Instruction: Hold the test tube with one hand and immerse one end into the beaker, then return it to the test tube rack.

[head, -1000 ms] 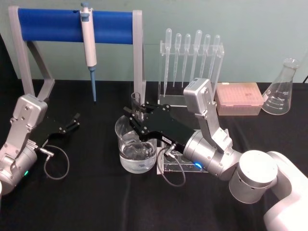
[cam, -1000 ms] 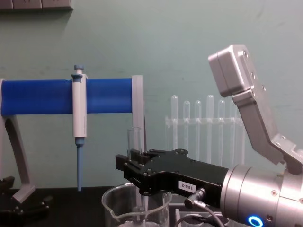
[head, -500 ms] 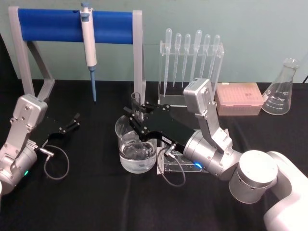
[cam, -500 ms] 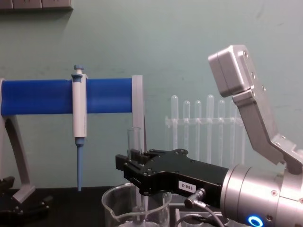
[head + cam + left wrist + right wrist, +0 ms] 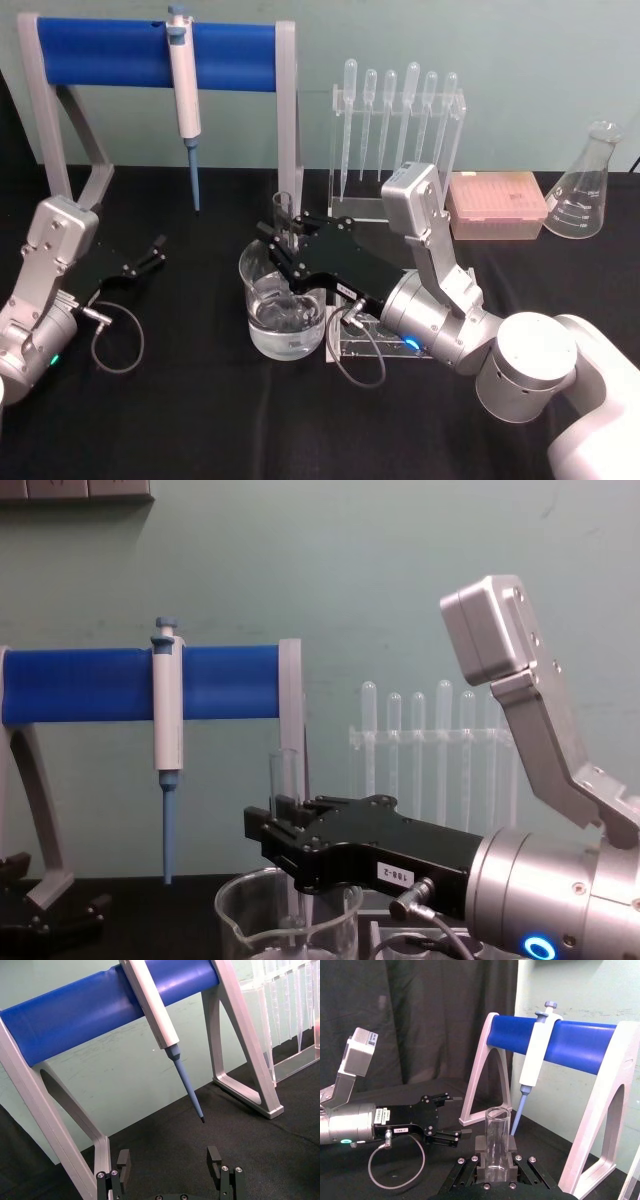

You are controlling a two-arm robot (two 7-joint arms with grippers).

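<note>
At the middle of the head view we see one beaker (image 5: 285, 305) with clear water inside (about half full). Our right pincer (image 5: 287, 243) grips the one test tube (image 5: 284, 215) upright, its bottom end dipped in the beaker. Our left pincer (image 5: 152, 250), spread wide, rests at the left on the desk (image 5: 200, 400).

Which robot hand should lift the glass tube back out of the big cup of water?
The right one, I'd say. The right hand is already shut on the test tube, holding it upright over the beaker. The left hand sits open on the table off to the left, holding nothing.
</note>
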